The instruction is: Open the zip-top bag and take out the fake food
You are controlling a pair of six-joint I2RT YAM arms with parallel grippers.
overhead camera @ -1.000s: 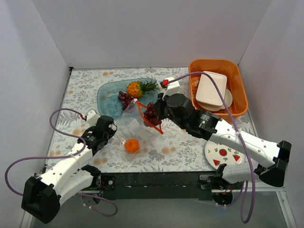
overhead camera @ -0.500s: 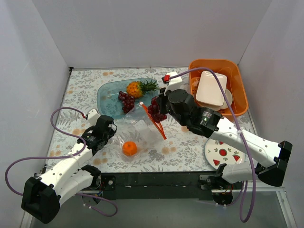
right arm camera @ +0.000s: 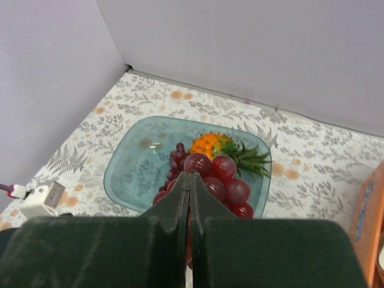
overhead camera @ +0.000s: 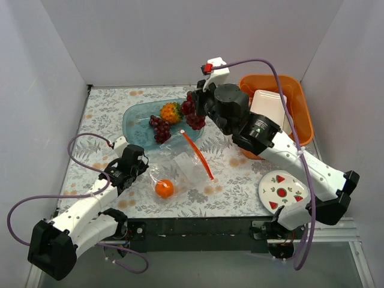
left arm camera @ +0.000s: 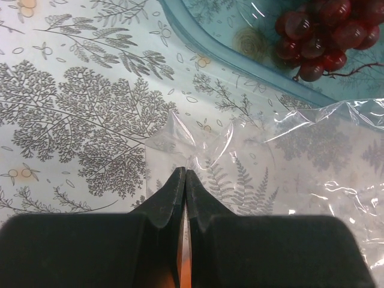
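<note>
Over tray point(right arm camera: 141, 168), right gripper point(right arm camera: 191, 177) seemingly pinching grapes point(right arm camera: 223, 168)

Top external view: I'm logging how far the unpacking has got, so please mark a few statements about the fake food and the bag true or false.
1. The right jaws hold a grape bunch over the teal tray. True.
2. The pineapple is inside the zip-top bag. False: the pineapple lies in the tray.
3. The left jaws are shut on the bag's clear plastic. True.
4. The small orange fruit sits in the tray. False: the fruit lies outside it, at the bag's near end.
5. A second grape bunch lies in the tray. True.
</note>
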